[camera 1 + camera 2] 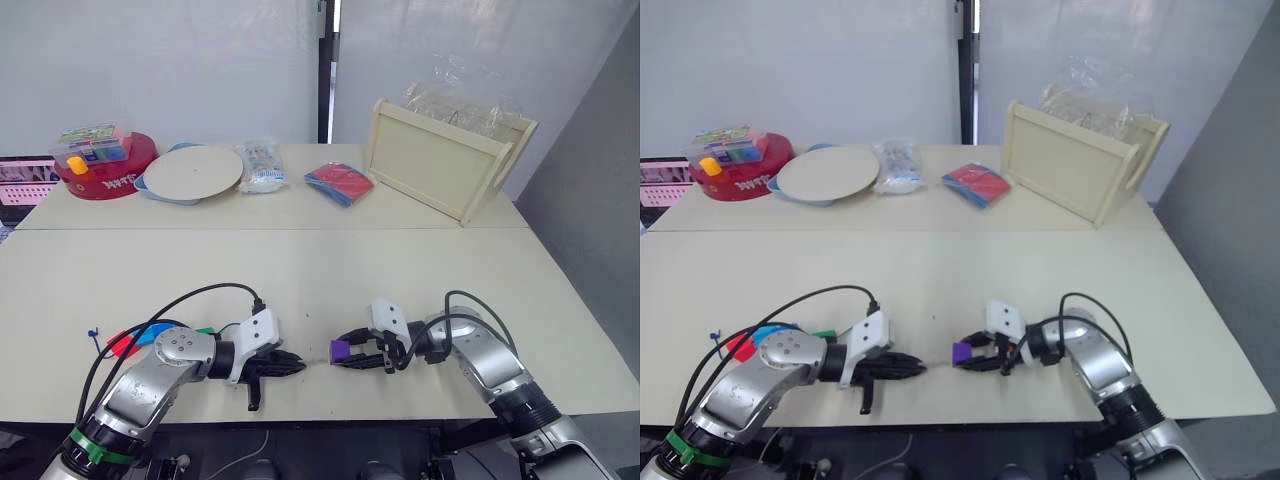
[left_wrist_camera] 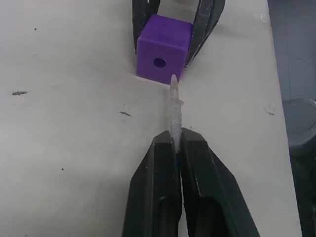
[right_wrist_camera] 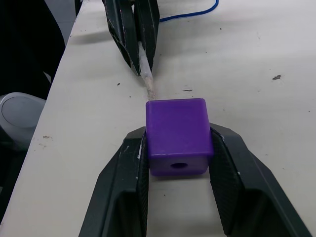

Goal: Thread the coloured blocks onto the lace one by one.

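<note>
My right gripper (image 1: 350, 357) is shut on the purple block (image 3: 177, 136) and holds it low over the table near the front edge. The block's hole (image 2: 159, 62) faces my left gripper (image 1: 298, 367), which is shut on the lace's pale stiff tip (image 2: 174, 106). The tip ends right at the block's face, a little to one side of the hole. The blue lace (image 3: 192, 15) trails back behind the left gripper. Red (image 1: 122, 345), blue (image 1: 155, 333) and green (image 1: 205, 330) blocks lie beside the left arm, partly hidden by it.
At the far side stand a red round tub (image 1: 105, 175) with a yellow piece on top, a pale plate (image 1: 190, 172), a plastic bag (image 1: 262, 165), a red and blue packet (image 1: 338, 182) and a wooden tray (image 1: 445, 155). Both grippers work close to the table's front edge.
</note>
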